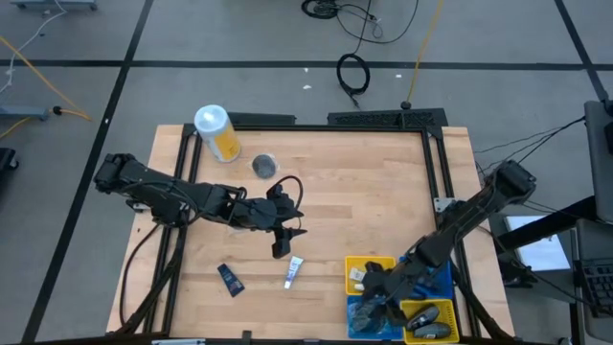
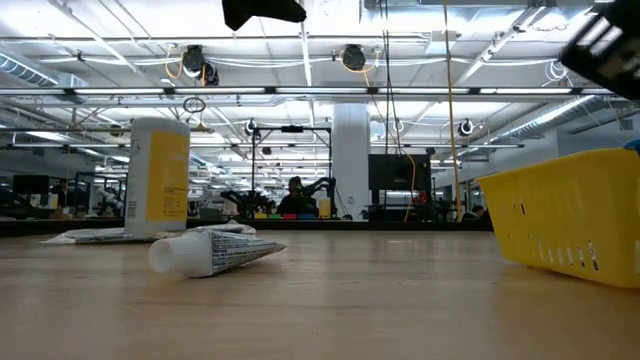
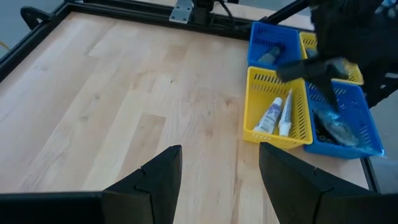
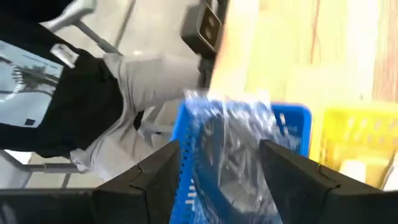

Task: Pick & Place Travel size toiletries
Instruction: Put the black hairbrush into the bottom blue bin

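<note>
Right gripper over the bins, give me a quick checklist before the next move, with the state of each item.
1. Right gripper open over the blue bin: ok, fingers stand apart.
2. Nothing hanging from it: ok; only crinkled clear plastic shows below, in the bin.
3. Left gripper open, empty, above bare table: ok.
4. White tube still to collect on the table: ok, lying flat, unobstructed.
5. Dark blue tube reachable: ok, lying apart.
6. Round grey jar upright: cannot tell.
</note>
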Motion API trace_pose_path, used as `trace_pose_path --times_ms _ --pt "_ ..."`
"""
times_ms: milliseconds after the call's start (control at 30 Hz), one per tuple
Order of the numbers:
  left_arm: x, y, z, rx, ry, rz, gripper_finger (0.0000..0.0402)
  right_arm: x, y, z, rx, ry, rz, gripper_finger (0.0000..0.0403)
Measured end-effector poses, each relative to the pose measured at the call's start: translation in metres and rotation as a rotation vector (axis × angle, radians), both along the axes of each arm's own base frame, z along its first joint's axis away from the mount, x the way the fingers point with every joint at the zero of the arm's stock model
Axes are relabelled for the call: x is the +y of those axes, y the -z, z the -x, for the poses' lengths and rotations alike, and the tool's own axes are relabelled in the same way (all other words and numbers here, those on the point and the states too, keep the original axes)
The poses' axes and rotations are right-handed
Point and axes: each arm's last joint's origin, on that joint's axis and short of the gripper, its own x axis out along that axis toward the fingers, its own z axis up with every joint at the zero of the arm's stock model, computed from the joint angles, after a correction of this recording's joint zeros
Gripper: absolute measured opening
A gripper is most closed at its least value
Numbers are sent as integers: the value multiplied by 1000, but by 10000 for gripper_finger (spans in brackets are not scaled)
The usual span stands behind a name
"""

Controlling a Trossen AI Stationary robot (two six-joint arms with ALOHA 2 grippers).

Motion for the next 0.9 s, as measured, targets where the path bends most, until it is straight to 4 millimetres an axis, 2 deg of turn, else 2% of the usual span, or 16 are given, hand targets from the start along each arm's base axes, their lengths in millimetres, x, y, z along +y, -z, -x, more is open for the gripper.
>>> trace_pose_path --times_ms 267,467,600,767,900 --pt "5 14 12 169 -124 -4 212 -12 -14 -9 -154 -36 33 208" --pt "19 29 34 354 -432 -101 212 -27 -14 -20 -212 24 118 208" --pt "41 31 43 399 -621 -172 212 -38 -14 -28 -237 49 160 208" --pt "74 38 38 445 -676 -155 212 -52 -14 -36 -245 86 182 208" --pt "110 56 36 479 -727 -112 211 -58 -14 -39 -244 105 186 208"
